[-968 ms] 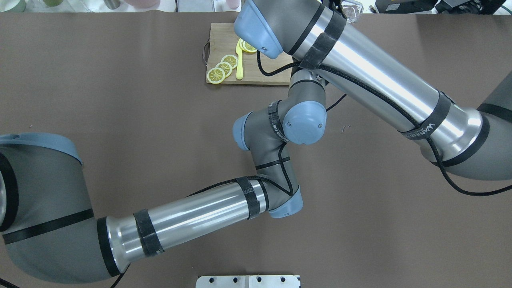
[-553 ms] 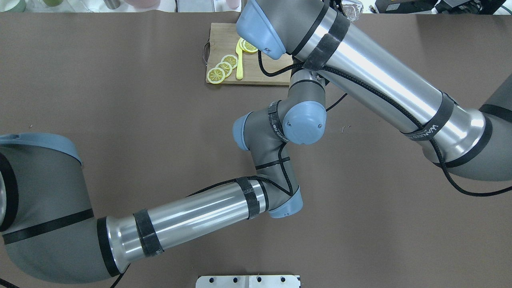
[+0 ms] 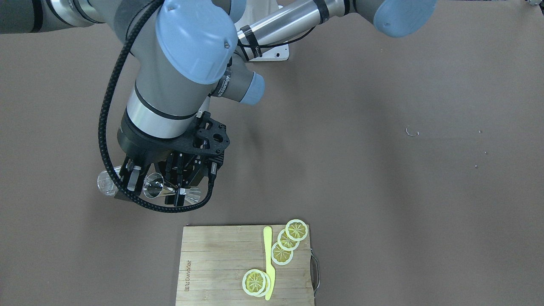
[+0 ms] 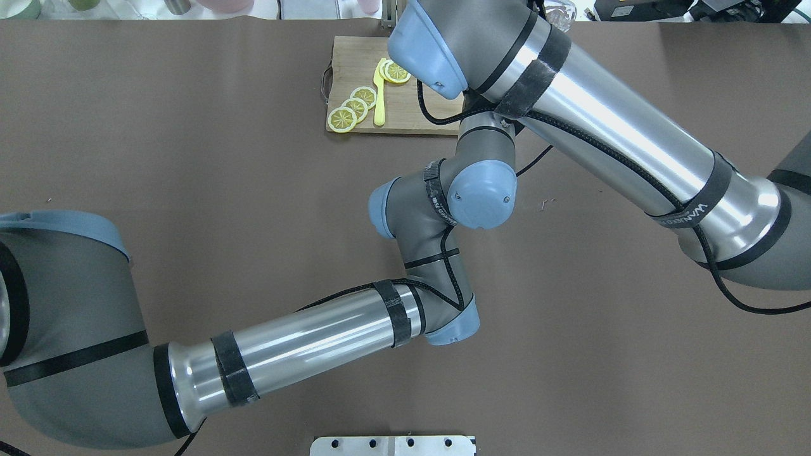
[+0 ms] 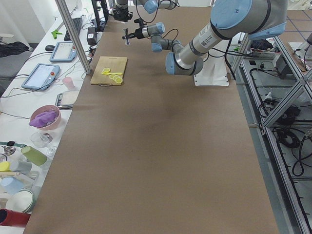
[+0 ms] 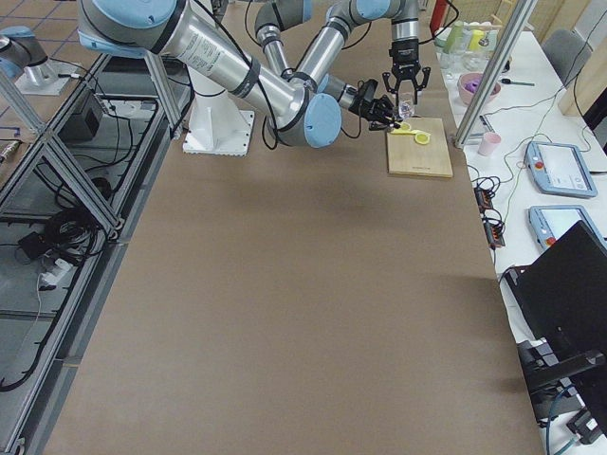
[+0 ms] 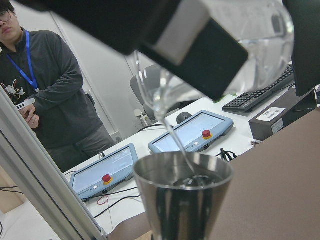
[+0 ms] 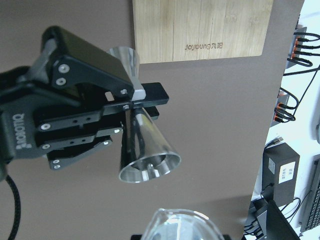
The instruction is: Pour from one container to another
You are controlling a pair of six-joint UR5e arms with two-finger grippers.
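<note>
Bottom edges of the wrist views crop tumbler (image 8: 176, 227) — and jigger (image 7: 182, 205).

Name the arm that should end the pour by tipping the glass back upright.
Right. The right hand holds the tilted glass, streaming into the jigger. The left hand is shut on the jigger's waist and should hold it steady.

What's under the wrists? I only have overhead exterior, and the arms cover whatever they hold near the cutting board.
Observer: Right wrist view shows the left jaws shut on the steel jigger at its waist.
Operator: And the right arm?
Observer: Left wrist view shows the right jaws holding a tilted clear glass above the jigger. A thin stream runs from its lip into the jigger's cup.
</note>
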